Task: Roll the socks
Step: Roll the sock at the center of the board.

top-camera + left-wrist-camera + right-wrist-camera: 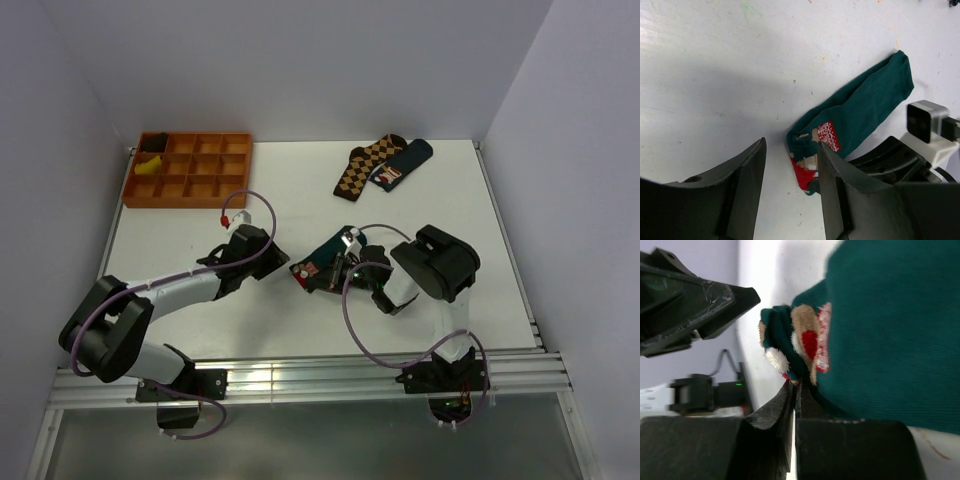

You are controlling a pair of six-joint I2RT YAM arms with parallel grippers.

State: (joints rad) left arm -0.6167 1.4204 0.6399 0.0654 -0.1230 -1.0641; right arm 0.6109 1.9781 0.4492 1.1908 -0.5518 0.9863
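The teal socks lie flat on the white surface, a little nearer its front edge than its back and about midway between its sides. The two arms close in on them from left and right. Behind them a broad bare strip runs back to an orange tray at the far left corner. An argyle sock lies at the far right, just beside a navy sock. Plain walls stand at the left, back and right edges, and a metal rail runs along the front. There is little room at the socks' own sides, where the arms are.

From the left wrist view the socks show as one long dark teal strip lying on a slant, cuff end away. The other end is bunched and carries a red, white and brown patch. I cannot tell whether it is one sock or two laid together.

The right jaws are clenched on the fabric. In the right wrist view their black fingers meet tip to tip on a fold just under the fuzzy patch. The teal cloth spreads away beyond them.

The left jaws are released and about half open. The patch end lies below and beyond the fingertips, nearer one finger. The other finger stands over bare surface.
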